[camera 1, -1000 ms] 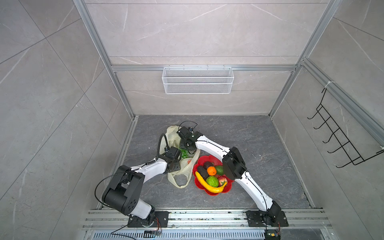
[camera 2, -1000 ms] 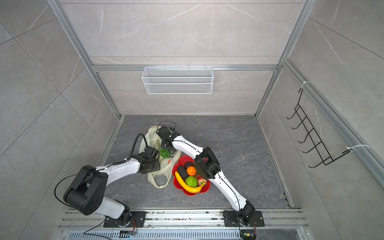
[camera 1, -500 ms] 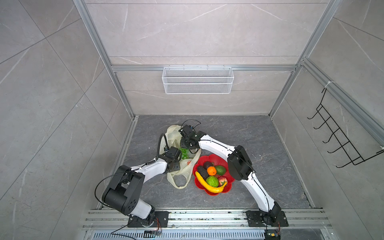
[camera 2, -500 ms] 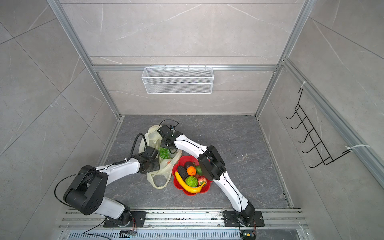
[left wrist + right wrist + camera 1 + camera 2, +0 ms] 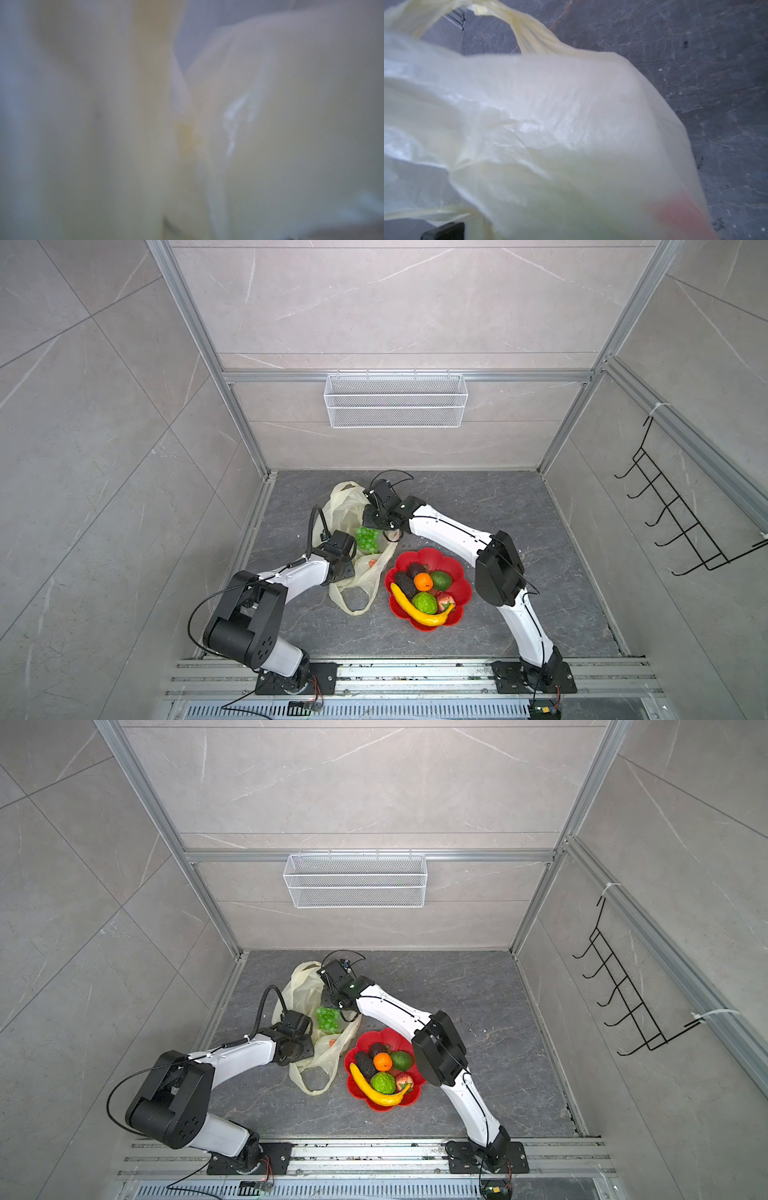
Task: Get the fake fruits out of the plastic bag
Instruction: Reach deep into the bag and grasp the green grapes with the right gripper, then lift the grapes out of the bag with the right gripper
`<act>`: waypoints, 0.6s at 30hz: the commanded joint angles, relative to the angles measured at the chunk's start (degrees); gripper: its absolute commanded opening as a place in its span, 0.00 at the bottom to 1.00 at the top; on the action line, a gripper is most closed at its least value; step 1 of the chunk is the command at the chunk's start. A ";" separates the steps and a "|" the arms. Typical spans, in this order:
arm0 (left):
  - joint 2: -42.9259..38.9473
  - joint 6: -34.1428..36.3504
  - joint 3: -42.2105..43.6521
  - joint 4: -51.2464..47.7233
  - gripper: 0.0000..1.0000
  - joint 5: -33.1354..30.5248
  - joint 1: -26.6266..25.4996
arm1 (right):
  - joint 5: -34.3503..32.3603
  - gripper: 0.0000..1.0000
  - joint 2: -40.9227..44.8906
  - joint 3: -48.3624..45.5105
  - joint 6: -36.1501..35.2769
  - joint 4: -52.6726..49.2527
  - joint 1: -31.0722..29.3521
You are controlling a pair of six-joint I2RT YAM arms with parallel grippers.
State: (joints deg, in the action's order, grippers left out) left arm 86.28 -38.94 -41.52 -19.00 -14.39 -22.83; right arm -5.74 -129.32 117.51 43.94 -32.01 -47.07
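Elbow of the right arm (image 5: 449,531) swung out toward the counter's right edge. Meanwhile the plastic bag (image 5: 347,510) stayed put by the left edge beside the red plate (image 5: 459,572), grape bunch (image 5: 368,539) in its mouth. Jaws of the left gripper (image 5: 349,564) and right gripper (image 5: 384,526) are buried in plastic, can't tell.

The thin yellow bag (image 5: 347,510) lies crumpled and open. Green grapes (image 5: 368,540) sit inside it. The other fruits (image 5: 424,603) are piled on a red plate (image 5: 454,568) beside it.
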 commanded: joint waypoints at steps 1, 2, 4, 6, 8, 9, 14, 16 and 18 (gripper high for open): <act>-1.09 1.30 -1.49 0.66 0.55 0.51 1.01 | 0.61 0.34 5.12 -1.70 -1.80 2.38 -0.51; -0.79 1.56 -1.87 0.48 0.52 0.51 1.18 | 0.72 0.34 5.76 -2.05 -2.25 2.63 -0.51; -0.42 2.05 -2.69 0.13 0.49 0.59 1.40 | 1.66 0.34 6.78 -2.72 -2.80 3.39 -0.49; -0.48 2.81 -3.63 -0.33 0.46 0.29 1.47 | 2.25 0.34 7.39 -3.50 -2.66 3.89 -0.50; -0.54 3.33 -4.32 -0.37 0.45 0.50 1.34 | 3.58 0.34 7.53 -4.39 -2.48 5.32 -0.49; -0.42 3.26 -4.82 -0.55 0.45 0.56 1.38 | 4.66 0.34 7.28 -4.30 -2.24 5.47 -0.57; 1.39 3.80 -9.07 -2.48 0.44 1.54 1.85 | 5.93 0.34 6.55 -3.97 -3.13 6.24 -1.98; 1.37 3.87 -10.43 -2.46 0.44 2.14 2.27 | 6.43 0.34 6.03 -3.89 -3.25 5.83 -2.07; 1.41 3.85 -11.34 -2.15 0.44 2.95 3.40 | 6.69 0.34 6.28 -4.38 -3.88 5.51 -2.08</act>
State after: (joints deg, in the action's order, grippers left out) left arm 87.59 -36.36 -50.50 -20.38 -12.88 -20.78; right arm -0.49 -123.96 113.93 41.71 -27.44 -48.73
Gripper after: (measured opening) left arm 0.438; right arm 0.340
